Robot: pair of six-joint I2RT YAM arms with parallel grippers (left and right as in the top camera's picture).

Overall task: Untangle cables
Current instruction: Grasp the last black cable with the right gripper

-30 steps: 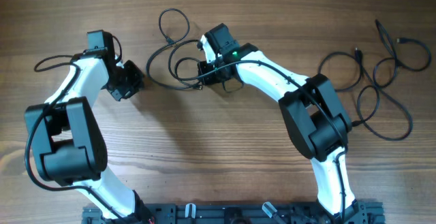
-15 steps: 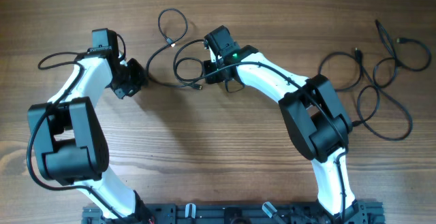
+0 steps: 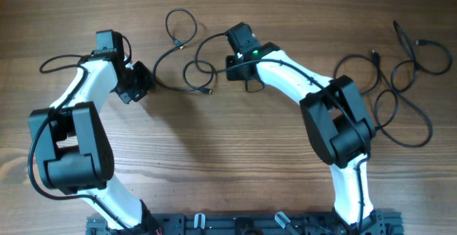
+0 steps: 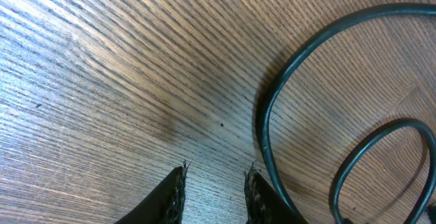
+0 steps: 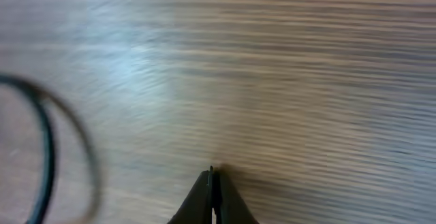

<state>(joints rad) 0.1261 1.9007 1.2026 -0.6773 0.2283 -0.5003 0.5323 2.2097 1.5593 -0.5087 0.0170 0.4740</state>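
A tangle of thin black cables (image 3: 187,62) lies at the table's upper middle: one loop at the top, one lower loop ending in a small plug (image 3: 208,91). My left gripper (image 3: 138,83) sits just left of it, open, with bare wood between the fingertips (image 4: 216,173); a cable arc (image 4: 267,118) runs right beside its right finger. My right gripper (image 3: 241,74) is just right of the tangle, with its jaws shut (image 5: 212,173) and nothing showing between them. A blurred cable (image 5: 46,157) lies to its left. A cable arc runs from the tangle under the right wrist.
A second spread of black cables (image 3: 389,85) in loose loops lies at the far right, with plugs near the top right corner (image 3: 421,43). The left arm's own thicker wire (image 3: 53,65) loops at the far left. The arm bases (image 3: 235,224) stand along the front edge.
My right gripper has moved right and slightly up, off the lower loop. The cable arc now stretches further right toward it. My left gripper barely moved.
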